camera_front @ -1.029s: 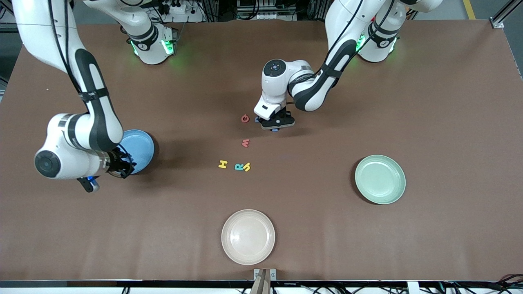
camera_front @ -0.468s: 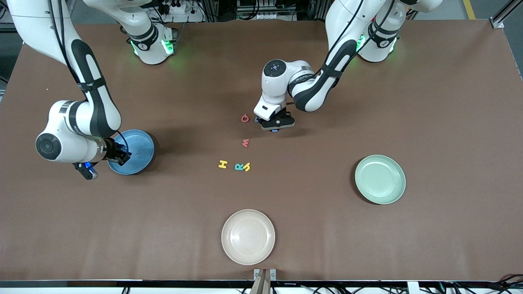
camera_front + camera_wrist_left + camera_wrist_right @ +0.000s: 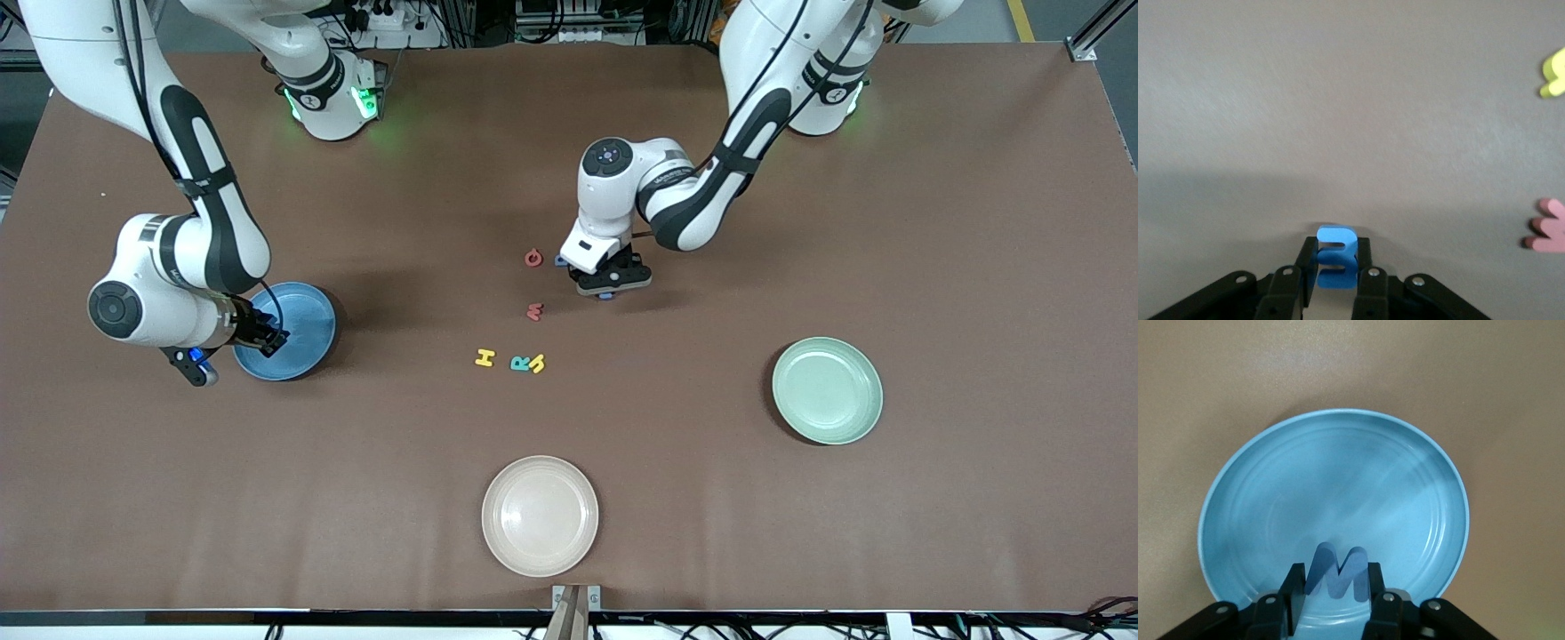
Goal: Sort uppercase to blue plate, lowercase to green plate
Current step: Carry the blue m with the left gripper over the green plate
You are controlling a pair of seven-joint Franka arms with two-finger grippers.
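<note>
My right gripper is shut on the large blue M and holds it upright just over the blue plate, near its rim. My left gripper is shut on the small blue m, low over the table's middle. On the table lie the red G, a small blue letter beside it, the red m, the yellow H, the teal R and the yellow h. The green plate is empty.
A cream plate sits near the table's front edge, nearest to the camera. The loose letters cluster at the table's middle, between the two coloured plates. Brown tabletop lies around the plates.
My left gripper has risen slightly and shifted toward the left arm's end with the small blue m. My right arm's wrist has lowered a little, keeping the blue M over the blue plate.
</note>
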